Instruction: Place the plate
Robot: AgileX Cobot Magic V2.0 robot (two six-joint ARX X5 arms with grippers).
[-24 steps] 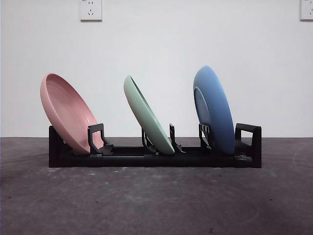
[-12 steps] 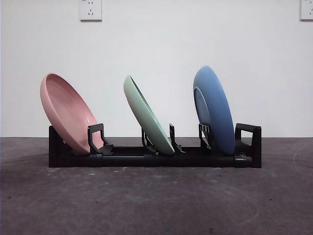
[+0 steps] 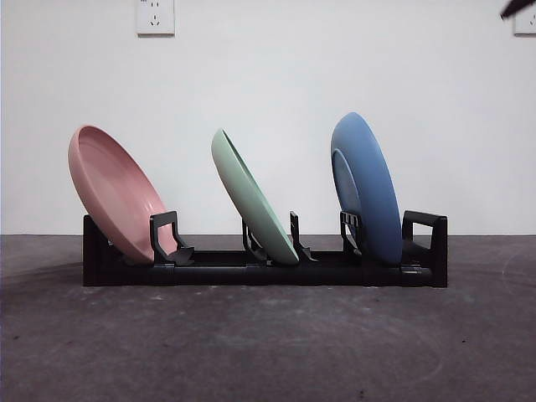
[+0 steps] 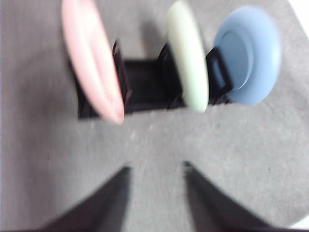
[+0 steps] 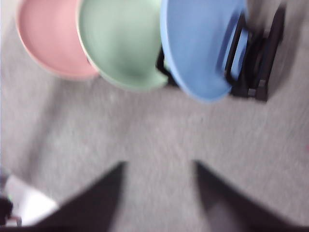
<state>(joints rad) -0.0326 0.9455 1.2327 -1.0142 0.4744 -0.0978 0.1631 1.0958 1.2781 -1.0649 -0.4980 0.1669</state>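
A pink plate [image 3: 117, 194], a green plate [image 3: 251, 201] and a blue plate [image 3: 368, 188] lean in a black rack [image 3: 264, 268] on the dark table. The left wrist view shows the pink plate [image 4: 91, 63], the green plate [image 4: 189, 53], the blue plate [image 4: 251, 53] and the rack [image 4: 145, 89] from above. The right wrist view shows the pink plate [image 5: 46, 41], the green plate [image 5: 120, 43] and the blue plate [image 5: 200, 46]. My left gripper [image 4: 157, 166] is open and empty, back from the rack. My right gripper [image 5: 159, 164] is open and empty, also back from it.
A black arm tip [image 3: 517, 7] shows at the top right corner of the front view. White wall with two sockets [image 3: 156, 17] stands behind the rack. Bare grey table [image 3: 268, 343] lies in front of the rack.
A black arm tip has come into the top right corner of the front view. The plates and rack have not moved.
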